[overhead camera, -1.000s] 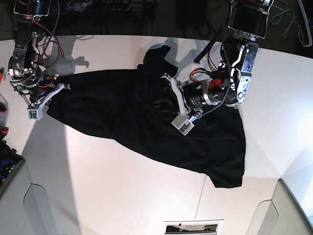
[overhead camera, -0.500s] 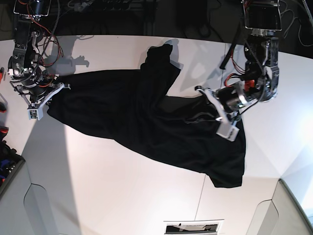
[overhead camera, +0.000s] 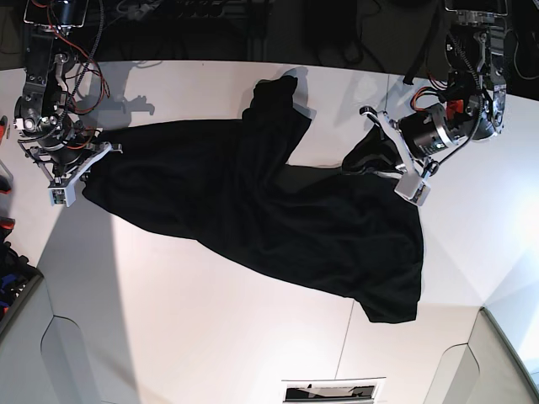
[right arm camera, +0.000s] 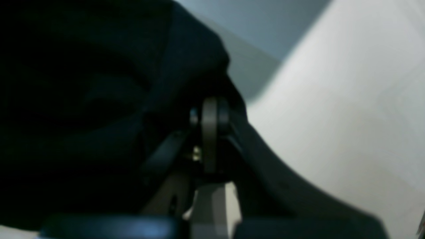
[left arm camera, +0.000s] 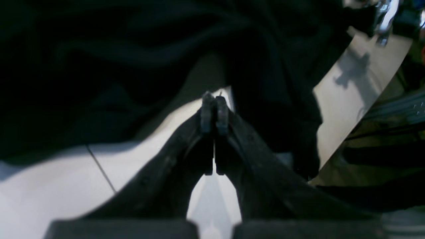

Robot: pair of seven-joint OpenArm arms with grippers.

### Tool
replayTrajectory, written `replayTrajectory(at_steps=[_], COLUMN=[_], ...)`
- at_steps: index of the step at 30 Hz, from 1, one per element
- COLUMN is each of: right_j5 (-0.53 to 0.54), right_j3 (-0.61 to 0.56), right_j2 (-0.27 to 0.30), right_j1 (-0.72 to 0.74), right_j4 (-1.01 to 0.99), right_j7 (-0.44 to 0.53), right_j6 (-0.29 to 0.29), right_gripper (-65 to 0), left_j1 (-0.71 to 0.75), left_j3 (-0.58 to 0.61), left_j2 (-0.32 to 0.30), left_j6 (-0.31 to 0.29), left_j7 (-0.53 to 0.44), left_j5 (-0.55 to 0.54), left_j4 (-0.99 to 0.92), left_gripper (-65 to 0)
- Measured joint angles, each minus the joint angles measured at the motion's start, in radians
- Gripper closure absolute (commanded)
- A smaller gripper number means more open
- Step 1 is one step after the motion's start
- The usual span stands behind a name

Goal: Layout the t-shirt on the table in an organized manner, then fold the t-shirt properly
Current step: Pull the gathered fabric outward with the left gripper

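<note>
The black t-shirt lies spread slantwise across the white table, one end bunched toward the back edge. My left gripper hovers at the shirt's right side. In the left wrist view its dark fingers are pressed together with no cloth between them, over bare table, with the t-shirt just beyond. My right gripper sits at the shirt's far left edge. In the right wrist view its fingers are closed on black t-shirt fabric above the table.
A thin seam crosses the tabletop near the front. A bin of coloured items stands at the left edge. Cables and dark gear line the back edge. The table's front corners are cut away.
My left arm has swept from the middle of the shirt out to its right side, passing above the fabric. The right arm has stayed put at the left edge.
</note>
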Motion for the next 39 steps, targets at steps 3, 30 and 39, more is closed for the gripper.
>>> replayTrajectory(at_steps=[3,30,39], right_j5=[0.000,0.056,-0.044], right_j3=[0.000,0.000,0.000], right_j2=[0.000,-0.002,-0.002], right_j1=[0.000,0.000,-0.002], right_j4=[0.000,0.000,0.002], right_j7=[-0.001,-0.008,-0.005], right_j6=[0.000,0.002,0.011], right_gripper=[0.0,0.0,0.0], left_j1=[0.000,-0.173,-0.174], left_j3=[0.013,0.060,-0.048], left_j2=[-0.001,0.088,-0.002], left_j6=[0.001,0.097,0.003], left_j7=[-0.057,-0.309,-0.205], left_j5=[0.093,0.327,0.233], left_j4=[-0.023,-0.373,-0.314], left_gripper=[-15.6,0.0,0.0])
